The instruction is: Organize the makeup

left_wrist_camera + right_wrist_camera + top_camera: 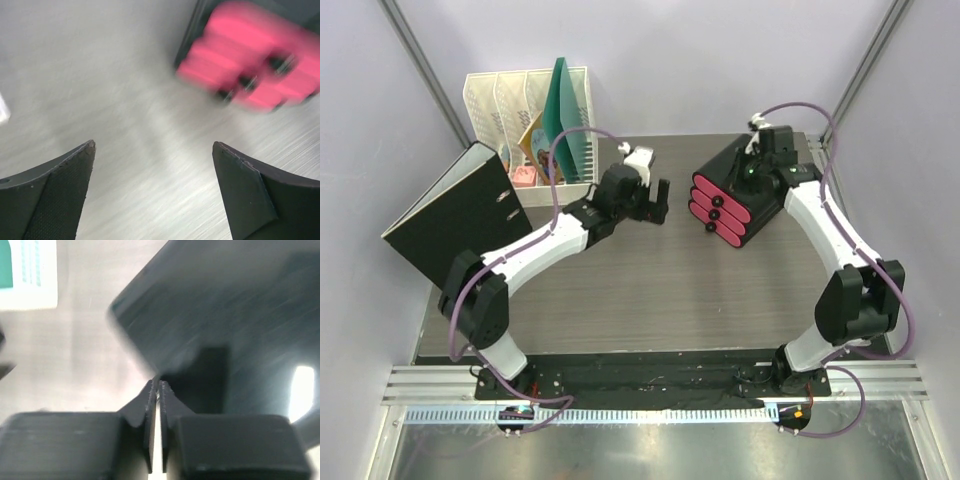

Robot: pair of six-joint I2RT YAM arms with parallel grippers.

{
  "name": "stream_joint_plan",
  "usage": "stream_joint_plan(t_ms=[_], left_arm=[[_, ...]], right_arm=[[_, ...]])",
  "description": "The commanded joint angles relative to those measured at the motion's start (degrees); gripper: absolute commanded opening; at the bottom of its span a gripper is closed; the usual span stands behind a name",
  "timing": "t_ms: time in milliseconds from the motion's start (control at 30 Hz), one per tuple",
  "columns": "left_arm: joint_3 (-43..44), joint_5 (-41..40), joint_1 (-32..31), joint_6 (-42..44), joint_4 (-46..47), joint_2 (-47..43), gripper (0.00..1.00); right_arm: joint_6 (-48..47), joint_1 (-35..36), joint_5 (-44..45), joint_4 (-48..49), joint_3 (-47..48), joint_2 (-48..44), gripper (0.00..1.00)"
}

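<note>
None of the makeup shows in any view. My left gripper (pixel 655 200) is open and empty over the bare dark tabletop (pixel 640 290) at mid-back; in the left wrist view its jaws (pixel 152 146) stand wide apart above the table. To its right lies the black box with three pink drawers (pixel 725 205), blurred in the left wrist view (pixel 250 65). My right gripper (pixel 752 165) is over the back top of that box. In the right wrist view its fingers (pixel 157 383) are pressed almost together at the box's edge (pixel 225 315), with nothing seen between them.
A black ring binder (pixel 455 215) leans at the back left. A white mesh file rack (pixel 525 100) with green folders stands behind it, small pink and orange items at its foot (pixel 525 172). The rack's corner shows in the right wrist view (pixel 25 275).
</note>
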Motion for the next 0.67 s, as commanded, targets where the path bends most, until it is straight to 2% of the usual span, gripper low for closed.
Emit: stream_joint_plan(t_ms=[0, 33, 67, 133, 167, 267, 333, 400, 467, 500, 633], left_arm=[[-6.8, -1.6, -0.2, 3.1, -4.9, -5.4, 1.0], [-7.6, -1.8, -0.1, 3.0, -5.7, -6.2, 1.0], [-9.2, -2.6, -0.2, 2.9, -6.0, -8.0, 1.0], [-10.5, -4.4, -0.1, 2.1, -8.0, -9.3, 1.0], [-11.4, -5.3, -0.1, 2.2, -8.9, -10.3, 1.0], [-14.0, -8.1, -0.1, 2.0, -10.5, -12.1, 1.0], [-15.5, -9.7, -0.1, 1.4, -10.8, -14.0, 1.0], [-17.3, -11.2, -0.1, 1.5, -11.1, -15.3, 1.0], [-18.9, -11.9, -0.1, 1.3, -11.2, -16.2, 1.0], [-19.4, -11.9, -0.1, 1.3, -11.2, -16.8, 1.0], [-19.7, -14.5, -0.1, -1.0, -12.9, -17.1, 1.0]], right_arm=[[-2.7, 5.6, 4.4, -9.5, -1.6, -5.8, 0.16], [-2.5, 7.9, 4.5, -9.6, -2.3, -7.7, 0.2], [-2.3, 9.4, 4.9, -9.6, -4.1, -8.6, 0.29], [-2.1, 12.0, 5.6, -9.6, -6.1, -11.1, 0.37], [-2.6, 15.2, 5.8, -9.1, -8.6, -12.3, 0.48], [-3.3, 21.7, 8.5, -6.2, -14.8, -16.0, 0.67], [-3.3, 23.6, 9.4, -4.3, -17.7, -16.9, 0.74], [-2.7, 25.1, 8.8, -2.5, -20.8, -17.3, 0.77], [-2.2, 26.1, 9.0, -1.2, -22.9, -17.7, 0.94], [-1.7, 26.6, 9.1, 0.4, -23.4, -17.8, 1.0], [-1.1, 27.2, 10.6, 2.3, -23.4, -16.9, 0.99]])
